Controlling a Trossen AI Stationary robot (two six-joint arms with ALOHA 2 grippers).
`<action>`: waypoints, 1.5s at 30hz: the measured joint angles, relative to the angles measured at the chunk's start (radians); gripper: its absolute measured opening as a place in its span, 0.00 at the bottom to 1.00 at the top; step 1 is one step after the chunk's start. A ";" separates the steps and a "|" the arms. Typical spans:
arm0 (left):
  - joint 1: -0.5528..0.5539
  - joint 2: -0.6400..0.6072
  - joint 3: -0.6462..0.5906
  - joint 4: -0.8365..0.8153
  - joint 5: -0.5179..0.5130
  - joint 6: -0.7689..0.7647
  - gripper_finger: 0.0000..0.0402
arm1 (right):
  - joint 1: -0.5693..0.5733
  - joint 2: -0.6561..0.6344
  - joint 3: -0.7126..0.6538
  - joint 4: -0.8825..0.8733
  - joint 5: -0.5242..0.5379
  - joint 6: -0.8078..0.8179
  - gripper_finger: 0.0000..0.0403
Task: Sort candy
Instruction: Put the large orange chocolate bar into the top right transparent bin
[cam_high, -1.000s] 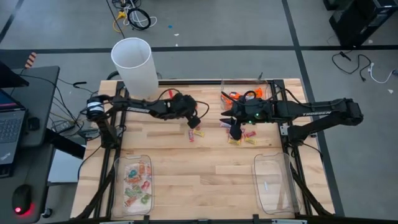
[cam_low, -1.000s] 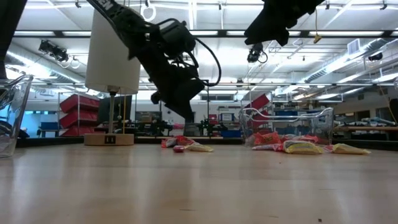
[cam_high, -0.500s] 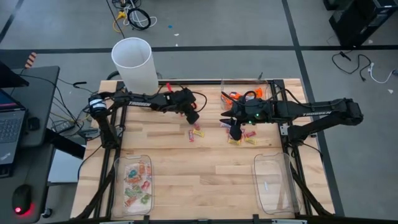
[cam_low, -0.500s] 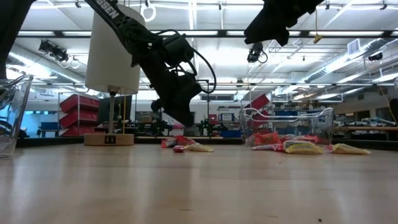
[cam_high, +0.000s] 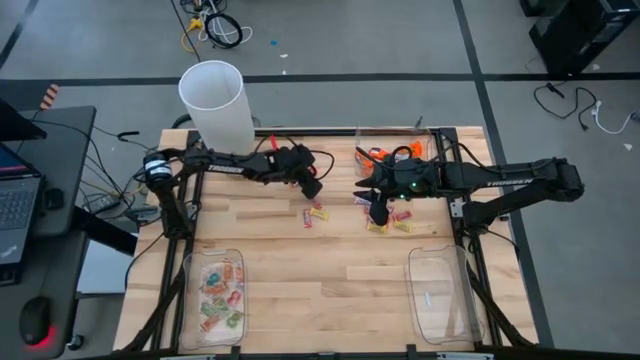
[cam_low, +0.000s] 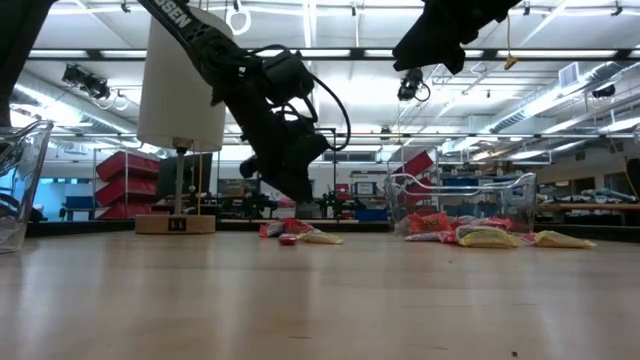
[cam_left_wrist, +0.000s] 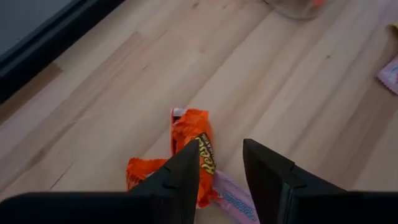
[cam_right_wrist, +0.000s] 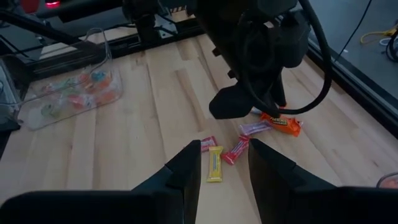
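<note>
The left end effector (cam_high: 312, 188) has drawn back toward the far edge of the surface (cam_high: 330, 265) and dropped closer to it than a second ago. Its fingers (cam_left_wrist: 180, 180), then pressed together, now stand spread above an orange candy (cam_left_wrist: 194, 146) lying on the wood with a pink one just beside it. The right end effector (cam_high: 378, 212) has not moved: it hangs over the loose candy cluster (cam_high: 390, 222) near the middle, fingers spread, holding nothing. More candy fills the near-left tray (cam_high: 213, 296).
</note>
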 joint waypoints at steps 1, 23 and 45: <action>-0.002 0.000 0.000 -0.001 -0.011 0.000 0.32 | 0.000 0.000 0.000 0.000 0.000 0.001 0.29; -0.016 0.091 0.000 0.016 -0.090 -0.003 0.32 | 0.002 0.000 0.000 0.025 0.000 0.005 0.29; -0.039 0.089 -0.064 0.063 -0.090 0.060 0.25 | 0.002 0.000 0.000 0.068 0.000 0.005 0.29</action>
